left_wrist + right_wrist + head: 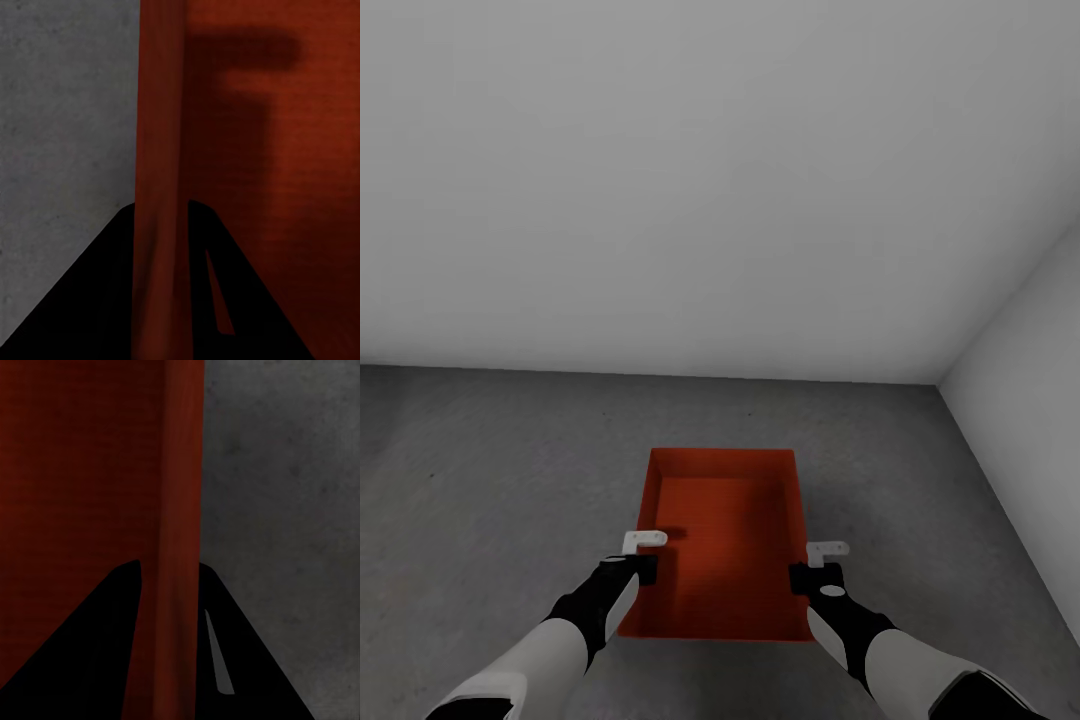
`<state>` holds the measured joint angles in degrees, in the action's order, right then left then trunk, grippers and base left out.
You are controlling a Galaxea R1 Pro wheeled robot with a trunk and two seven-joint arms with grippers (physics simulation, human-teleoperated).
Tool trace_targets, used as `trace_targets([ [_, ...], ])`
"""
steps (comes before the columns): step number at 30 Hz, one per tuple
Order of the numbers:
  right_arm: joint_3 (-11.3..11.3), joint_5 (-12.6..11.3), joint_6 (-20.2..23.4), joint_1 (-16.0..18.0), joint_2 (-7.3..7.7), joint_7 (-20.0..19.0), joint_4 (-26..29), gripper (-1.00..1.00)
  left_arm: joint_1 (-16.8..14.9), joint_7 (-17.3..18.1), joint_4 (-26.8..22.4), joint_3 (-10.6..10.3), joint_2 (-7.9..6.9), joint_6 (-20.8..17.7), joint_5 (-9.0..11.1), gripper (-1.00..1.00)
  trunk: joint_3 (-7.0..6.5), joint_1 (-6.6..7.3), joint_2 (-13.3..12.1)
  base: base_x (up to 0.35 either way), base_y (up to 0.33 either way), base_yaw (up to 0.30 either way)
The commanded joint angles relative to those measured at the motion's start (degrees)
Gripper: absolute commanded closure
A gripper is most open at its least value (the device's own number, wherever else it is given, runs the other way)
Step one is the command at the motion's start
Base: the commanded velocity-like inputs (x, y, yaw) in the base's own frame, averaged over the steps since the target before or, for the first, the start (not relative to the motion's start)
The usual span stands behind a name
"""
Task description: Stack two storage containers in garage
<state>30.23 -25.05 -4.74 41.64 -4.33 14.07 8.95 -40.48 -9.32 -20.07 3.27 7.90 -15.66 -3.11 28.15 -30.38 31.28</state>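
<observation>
In the head view, an orange-red rectangular open-topped storage container [725, 540] with thin straight walls sits in the lower middle of the frame, over the dark grey mottled concrete floor [480, 480]. Whether its bottom rests on the concrete or hangs just above it cannot be told. Plain pale grey walls [710, 180] fill the upper half of the frame and run down the right edge to a corner at centre right. The left gripper [643, 555], black with a white tip, sits at the container's left wall in the lower left of centre. The right gripper [818, 565] sits at the container's right wall, lower right of centre. Both white-and-black forearms rise from the bottom corners of the frame.

In the left wrist view, the orange-red wall [159, 187] runs as a vertical band through the middle, passing between the two black fingers [82, 300] at the bottom of the frame; the left gripper pinches this wall. Grey concrete lies at left, and the container's shadowed inside at right.

In the right wrist view, the container's wall [180, 510] again stands as a vertical band between two black fingers [247, 660] at the bottom, so the right gripper pinches the wall as well. The dark red interior fills the left of the frame, mottled concrete the right.
</observation>
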Motion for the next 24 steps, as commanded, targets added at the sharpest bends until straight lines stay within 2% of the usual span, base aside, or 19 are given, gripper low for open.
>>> trace_targets([
  [1, 0.71, -1.14, -0.27, 0.02, 0.04, 0.08, -0.86, 1.0, -0.04, -0.17, -3.14, 0.95, 0.01, -0.44, -1.02, 1.0, 0.07, -0.02, 0.07, 0.0, 0.0, 0.0],
  [18, 0.71, -1.14, -0.27, 0.02, 0.1, 0.08, -0.86, 1.0, -0.04, -0.52, -3.1, 0.91, 0.08, -0.47, -1.02, 1.0, 0.07, -0.02, 0.07, 0.0, 0.0, 0.0],
  [24, 0.71, -1.14, -0.27, 0.02, 0.08, 0.12, -0.86, 1.0, -0.04, -0.53, -3.02, 0.86, 0.1, -0.51, -1.1, 1.0, 1.14, -1.34, 2.48, 0.0, 0.0, 0.0],
])
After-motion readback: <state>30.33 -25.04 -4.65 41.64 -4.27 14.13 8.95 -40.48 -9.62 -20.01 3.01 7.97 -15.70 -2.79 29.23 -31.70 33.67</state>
